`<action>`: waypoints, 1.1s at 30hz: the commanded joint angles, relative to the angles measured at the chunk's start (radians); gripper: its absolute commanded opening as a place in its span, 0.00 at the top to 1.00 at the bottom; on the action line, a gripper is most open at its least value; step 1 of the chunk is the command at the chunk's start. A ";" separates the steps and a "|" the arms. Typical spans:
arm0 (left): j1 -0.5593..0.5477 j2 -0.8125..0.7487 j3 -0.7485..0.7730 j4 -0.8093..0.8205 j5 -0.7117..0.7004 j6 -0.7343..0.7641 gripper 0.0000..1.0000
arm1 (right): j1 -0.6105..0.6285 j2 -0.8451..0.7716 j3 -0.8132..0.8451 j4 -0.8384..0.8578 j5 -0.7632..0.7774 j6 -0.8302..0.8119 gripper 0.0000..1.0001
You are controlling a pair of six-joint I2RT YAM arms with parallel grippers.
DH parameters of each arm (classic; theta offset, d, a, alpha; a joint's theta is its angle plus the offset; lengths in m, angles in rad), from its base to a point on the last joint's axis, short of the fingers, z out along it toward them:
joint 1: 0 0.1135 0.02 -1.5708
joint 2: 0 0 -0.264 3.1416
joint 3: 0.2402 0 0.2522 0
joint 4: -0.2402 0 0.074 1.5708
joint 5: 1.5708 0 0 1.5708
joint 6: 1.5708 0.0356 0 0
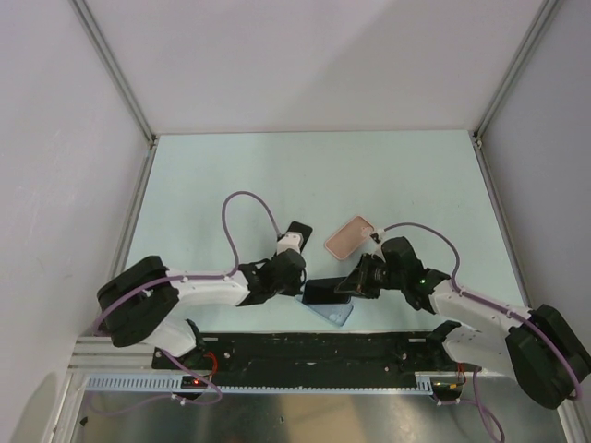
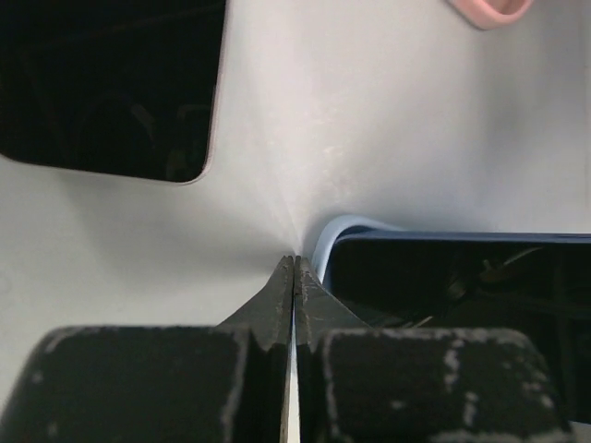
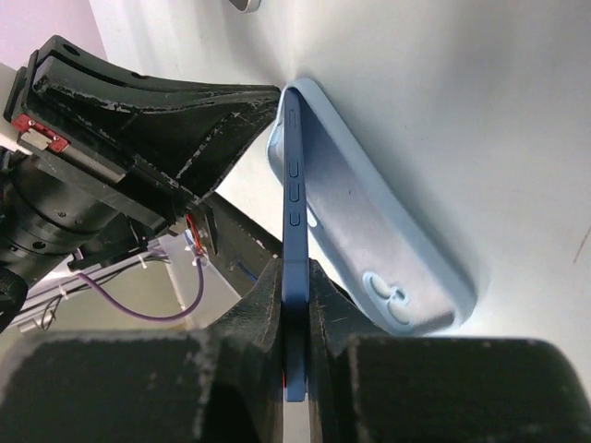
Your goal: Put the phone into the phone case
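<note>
The phone (image 3: 294, 175), blue-edged with a black screen (image 1: 325, 292), stands tilted on its long edge, and my right gripper (image 3: 294, 309) is shut on it. Its lower edge rests in a light blue phone case (image 3: 379, 221) lying open side up on the table (image 1: 337, 315). A salmon-pink phone case (image 1: 349, 237) lies apart, farther back. My left gripper (image 2: 294, 260) is shut on nothing, its tips on the table beside the blue case's corner (image 2: 334, 233), by the phone's screen (image 2: 462, 286).
A black phone-sized slab (image 1: 297, 228) with a pale rim lies behind the left gripper, at the upper left in the left wrist view (image 2: 102, 83). The pink case's corner (image 2: 489, 9) shows at the top. The arms' black base rail (image 1: 314, 351) runs along the near edge.
</note>
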 commanded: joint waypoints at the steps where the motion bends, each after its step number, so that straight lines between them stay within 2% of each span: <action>1: -0.036 0.066 0.007 0.012 0.051 -0.013 1.00 | 0.010 0.051 -0.032 0.103 -0.007 0.035 1.00; 9: -0.044 0.030 -0.035 0.012 0.011 -0.093 1.00 | 0.056 0.069 -0.081 0.162 0.084 0.114 1.00; 13: -0.044 -0.078 -0.098 -0.021 -0.062 -0.152 0.98 | 0.041 -0.021 -0.081 0.079 0.135 0.098 1.00; 18: -0.044 -0.212 -0.146 -0.055 -0.094 -0.208 0.98 | 0.022 -0.083 -0.005 -0.038 0.164 0.069 1.00; 25: -0.051 -0.263 -0.176 -0.056 -0.088 -0.256 1.00 | 0.038 0.044 0.134 -0.054 0.160 0.058 1.00; 33: -0.016 -0.192 -0.130 -0.061 -0.166 -0.200 0.98 | 0.102 0.121 0.153 -0.003 0.191 0.098 1.00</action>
